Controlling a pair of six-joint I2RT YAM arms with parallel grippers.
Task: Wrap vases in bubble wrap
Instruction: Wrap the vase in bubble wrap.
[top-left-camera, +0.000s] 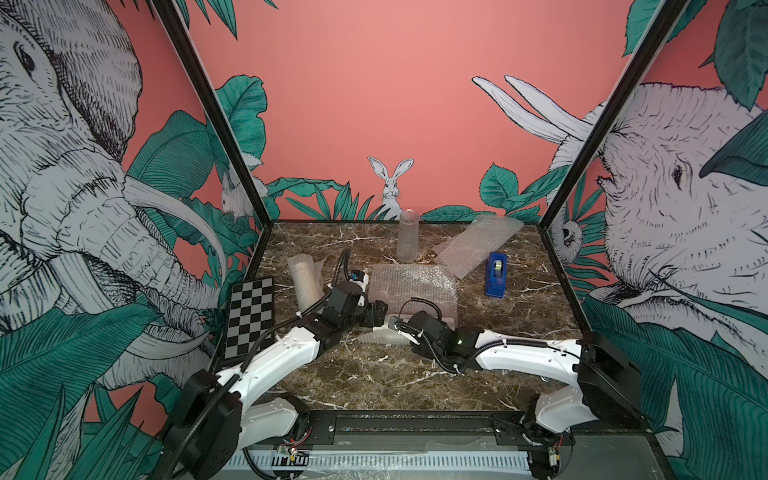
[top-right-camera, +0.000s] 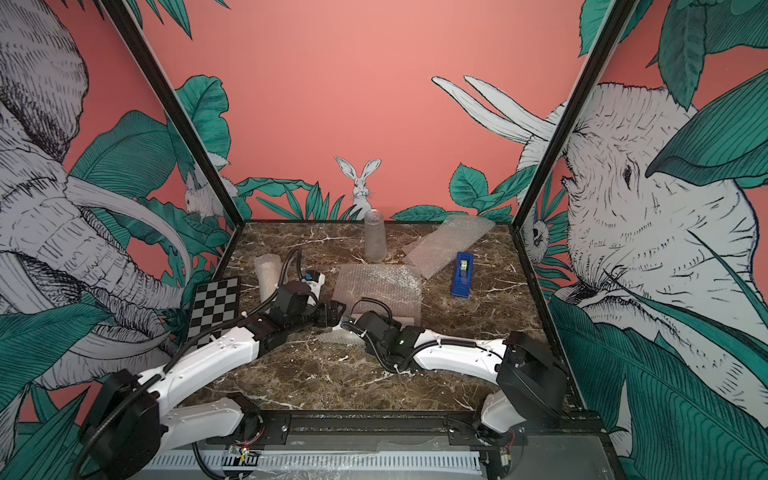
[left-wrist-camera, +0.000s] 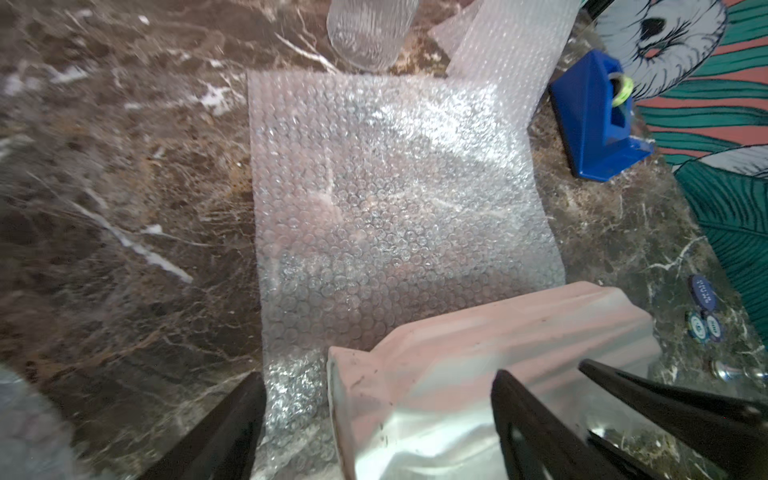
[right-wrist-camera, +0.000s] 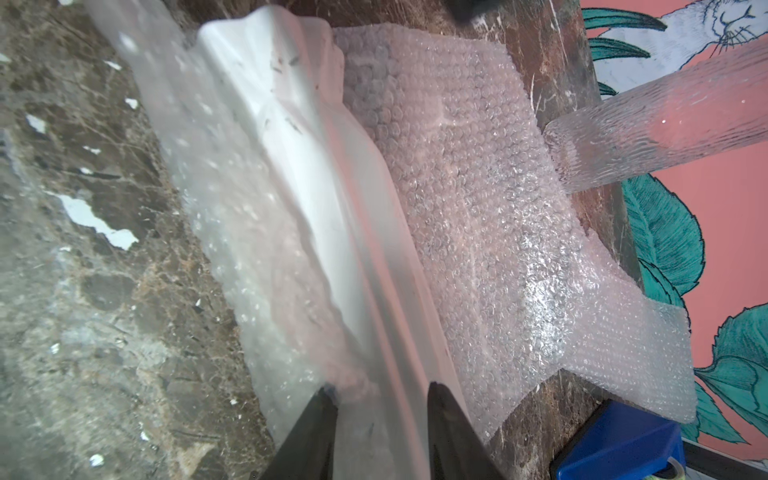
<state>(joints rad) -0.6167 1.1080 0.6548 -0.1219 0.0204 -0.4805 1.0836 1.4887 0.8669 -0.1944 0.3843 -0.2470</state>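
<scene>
White vase (right-wrist-camera: 291, 187) lies between the right pincer's (right-wrist-camera: 380, 401) jaws.

Both arms extended forward and inward, elbows out, forearms low and near horizontal, wrists converging at centre. Left gripper (top-left-camera: 379, 314) and right gripper (top-left-camera: 395, 323) tip to tip, close together. Left: wide-spread jaws. Right: narrower jaw gap, grip state not determinable.

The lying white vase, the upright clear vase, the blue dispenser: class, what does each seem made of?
White vase: likely glazed ceramic, smooth opaque ribs with soft sheen. Clear vase: probably glass, perhaps plastic; see-through, textured wall. Blue dispenser: seemingly moulded plastic, uniform matte colour.
</scene>
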